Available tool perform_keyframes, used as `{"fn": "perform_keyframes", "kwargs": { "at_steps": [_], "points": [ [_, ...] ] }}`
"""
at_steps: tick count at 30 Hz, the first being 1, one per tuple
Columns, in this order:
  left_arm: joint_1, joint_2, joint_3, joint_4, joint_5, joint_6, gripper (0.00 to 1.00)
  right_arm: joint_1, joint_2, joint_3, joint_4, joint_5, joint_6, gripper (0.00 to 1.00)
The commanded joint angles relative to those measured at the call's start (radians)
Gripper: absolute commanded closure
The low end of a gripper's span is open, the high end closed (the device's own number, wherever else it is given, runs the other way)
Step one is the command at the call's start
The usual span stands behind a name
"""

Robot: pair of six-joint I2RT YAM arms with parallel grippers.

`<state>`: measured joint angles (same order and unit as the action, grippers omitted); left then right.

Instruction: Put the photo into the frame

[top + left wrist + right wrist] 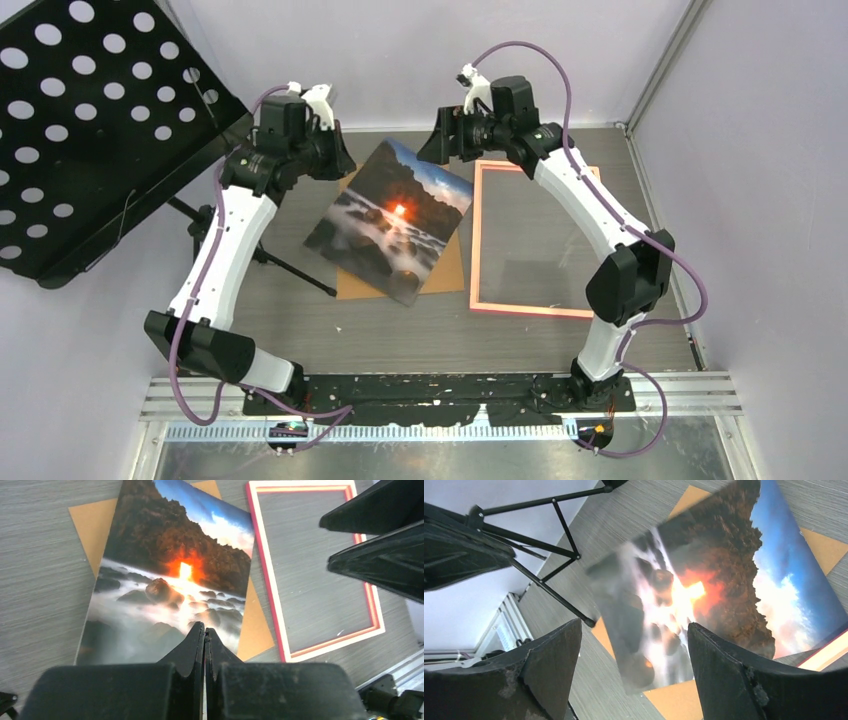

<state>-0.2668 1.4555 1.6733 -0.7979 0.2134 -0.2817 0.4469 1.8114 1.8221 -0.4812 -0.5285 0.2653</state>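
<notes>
The photo is a sunset print, loose over the brown backing board. My left gripper is at the photo's back-left edge. In the left wrist view it is shut, with the photo spreading out from under the fingers. The fingertips hold nothing. The pink-orange frame lies flat to the right, with table showing through it. My right gripper hovers open above the photo's far corner. In the right wrist view it has wide jaws with the photo below.
A black perforated music stand fills the left side; its tripod legs reach toward the board. Walls close in behind and on the right. A metal rail runs along the near edge.
</notes>
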Motion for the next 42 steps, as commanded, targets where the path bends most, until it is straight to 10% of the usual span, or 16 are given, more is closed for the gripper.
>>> {"fn": "perform_keyframes", "kwargs": {
  "at_steps": [1, 5, 18, 42],
  "points": [
    [-0.011, -0.006, -0.026, 0.006, -0.073, 0.093, 1.00, -0.004, -0.055, -0.002, 0.039, -0.033, 0.071, 0.17],
    [0.000, 0.009, -0.167, 0.114, -0.118, 0.134, 0.97, -0.004, -0.049, -0.094, 0.050, -0.010, 0.032, 0.17],
    [0.003, 0.110, -0.329, 0.203, -0.161, 0.172, 0.30, -0.002, 0.087, -0.360, 0.117, 0.067, -0.079, 0.19],
    [0.049, 0.497, -0.053, 0.149, -0.178, 0.120, 0.14, -0.063, 0.230, -0.382, 0.039, 0.380, -0.154, 0.20]
  ]
}}
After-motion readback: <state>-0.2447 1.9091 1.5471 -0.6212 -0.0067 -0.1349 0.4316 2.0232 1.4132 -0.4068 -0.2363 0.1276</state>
